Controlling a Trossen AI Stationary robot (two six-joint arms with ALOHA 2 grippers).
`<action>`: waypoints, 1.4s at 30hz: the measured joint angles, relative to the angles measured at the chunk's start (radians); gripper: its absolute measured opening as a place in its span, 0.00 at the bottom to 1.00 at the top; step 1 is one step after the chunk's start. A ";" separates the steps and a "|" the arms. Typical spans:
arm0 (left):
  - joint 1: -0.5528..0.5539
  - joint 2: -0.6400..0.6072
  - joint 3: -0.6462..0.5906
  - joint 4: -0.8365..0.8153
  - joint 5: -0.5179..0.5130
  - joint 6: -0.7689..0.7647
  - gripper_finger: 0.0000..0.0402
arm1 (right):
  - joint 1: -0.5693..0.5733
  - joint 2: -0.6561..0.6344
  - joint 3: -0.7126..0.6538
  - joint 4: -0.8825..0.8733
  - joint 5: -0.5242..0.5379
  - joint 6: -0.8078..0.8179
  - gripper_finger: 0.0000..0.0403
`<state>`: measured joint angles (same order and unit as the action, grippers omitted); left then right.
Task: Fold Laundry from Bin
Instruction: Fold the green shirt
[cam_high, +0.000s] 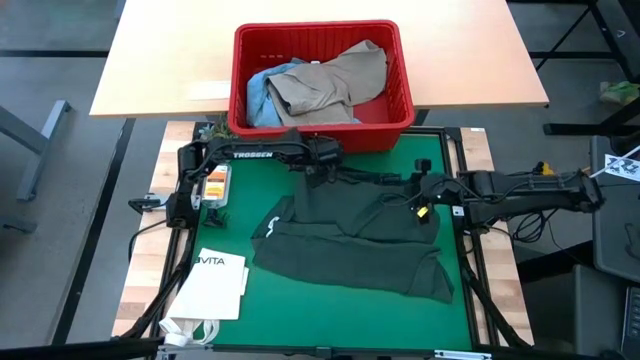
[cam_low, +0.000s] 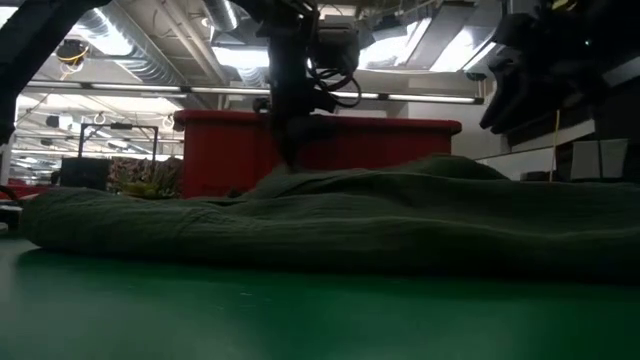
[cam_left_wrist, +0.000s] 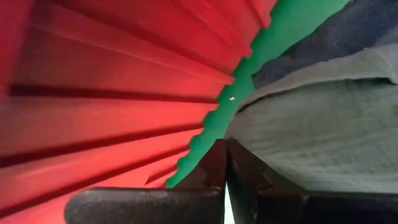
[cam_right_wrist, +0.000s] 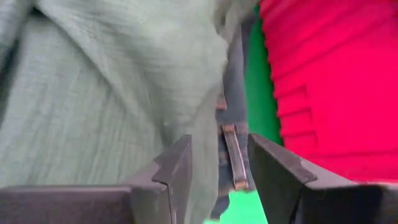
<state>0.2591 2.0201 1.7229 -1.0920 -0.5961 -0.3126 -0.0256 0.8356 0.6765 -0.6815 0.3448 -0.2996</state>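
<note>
Robot lab or workshop floor

Exposed ducts (cam_low: 120, 40) and strip lights (cam_low: 240, 60) run overhead (an industrial ceiling); a green mat (cam_high: 330, 310) covers the wooden bench (cam_high: 150, 250) beside a plain desk (cam_high: 170, 60).

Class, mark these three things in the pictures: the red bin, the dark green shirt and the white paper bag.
red bin (cam_high: 400, 70): high view, on its right rim.
dark green shirt (cam_high: 350, 255): high view, middle of the cloth spread on the mat.
white paper bag (cam_high: 212, 290): high view, its flat face.

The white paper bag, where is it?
In the high view, the white paper bag lies on the green mat's near left corner, just left of the dark green shirt.
</note>
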 joint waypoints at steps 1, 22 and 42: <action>-0.004 0.000 0.000 0.000 -0.002 0.000 0.00 | -0.015 0.000 0.000 -0.016 -0.004 0.012 0.38; -0.035 0.000 0.000 0.004 0.089 0.000 0.00 | -0.380 0.110 0.000 -0.280 -0.336 -0.016 0.38; -0.038 0.000 0.000 0.005 0.089 0.001 0.00 | -0.402 0.409 0.000 -0.284 -0.310 -0.095 0.38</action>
<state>0.2207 2.0201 1.7227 -1.0874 -0.5068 -0.3119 -0.4274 1.2446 0.6765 -0.9653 0.0345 -0.3945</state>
